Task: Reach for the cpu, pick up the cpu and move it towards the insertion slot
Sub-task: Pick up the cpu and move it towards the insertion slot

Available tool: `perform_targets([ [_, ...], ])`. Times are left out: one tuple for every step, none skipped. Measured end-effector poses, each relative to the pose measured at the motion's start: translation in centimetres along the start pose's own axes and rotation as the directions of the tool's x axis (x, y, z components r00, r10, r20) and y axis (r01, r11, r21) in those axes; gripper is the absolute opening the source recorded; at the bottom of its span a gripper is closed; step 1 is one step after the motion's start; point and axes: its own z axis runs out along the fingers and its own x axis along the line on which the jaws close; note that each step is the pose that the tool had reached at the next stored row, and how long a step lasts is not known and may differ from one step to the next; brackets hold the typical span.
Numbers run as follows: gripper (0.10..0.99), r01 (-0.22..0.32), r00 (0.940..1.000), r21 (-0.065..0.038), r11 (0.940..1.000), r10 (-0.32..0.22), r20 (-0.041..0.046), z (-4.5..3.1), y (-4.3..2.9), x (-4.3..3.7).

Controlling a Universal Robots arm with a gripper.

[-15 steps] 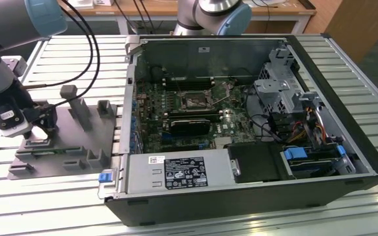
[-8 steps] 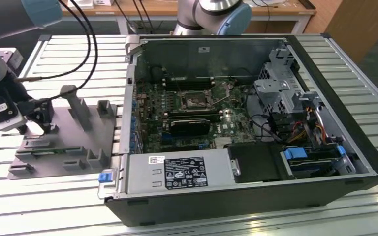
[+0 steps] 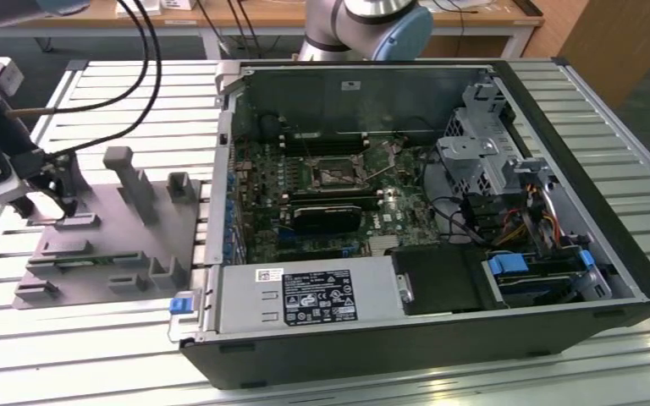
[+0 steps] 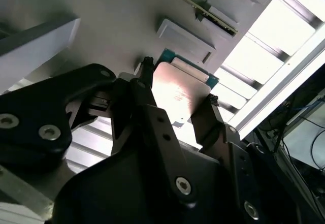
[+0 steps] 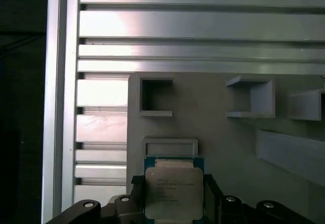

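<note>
Between the gripper (image 5: 174, 183) fingers (image 5: 137, 187) you find the cpu (image 5: 174, 191), silver top facing up with a green rim showing around it. In both wrist views the two dark fingers press against opposite edges of the cpu (image 4: 180, 94), one on each side, pinching it. The chip sits clear of the surface below. A shallow rectangular pocket (image 5: 170, 147) lies just beside the cpu on the grey plate (image 5: 223, 148).

In the exterior view you see the gripper (image 3: 54, 203) low over the plate (image 3: 99, 249) at the exterior view's left, near several upright grey blocks (image 3: 133, 182). The slot (image 3: 333, 175) sits on the board inside the open case (image 3: 608, 262), well apart from the gripper, toward the exterior view's right. Plate and case both stand on the slatted metal table (image 3: 133, 85).
</note>
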Motion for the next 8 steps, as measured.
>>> perform_targets([
  [0.545, 0.000, 1.0000, 0.000, 1.0000, 0.000, 0.0000, -0.44, 0.02, 0.00],
  [0.545, 0.000, 1.0000, 0.000, 1.0000, 0.000, 0.0000, -0.89, 0.03, 0.00],
  [0.545, 0.000, 1.0000, 0.000, 1.0000, 0.000, -0.0001, -1.36, 0.05, 0.00],
  [0.545, 0.000, 1.0000, 0.000, 1.0000, 0.000, -0.0001, -1.81, 0.07, 0.00],
  [0.545, 0.000, 1.0000, 0.000, 1.0000, 0.000, 0.0000, -2.26, 0.09, 0.00],
  [0.545, 0.000, 1.0000, 0.000, 1.0000, 0.000, -0.0001, -2.71, 0.11, 0.00],
  [0.545, 0.000, 1.0000, 0.000, 1.0000, 0.000, -0.0001, -3.16, 0.12, 0.00],
  [0.545, 0.000, 1.0000, 0.000, 1.0000, 0.000, 0.0000, -3.61, 0.14, 0.00],
])
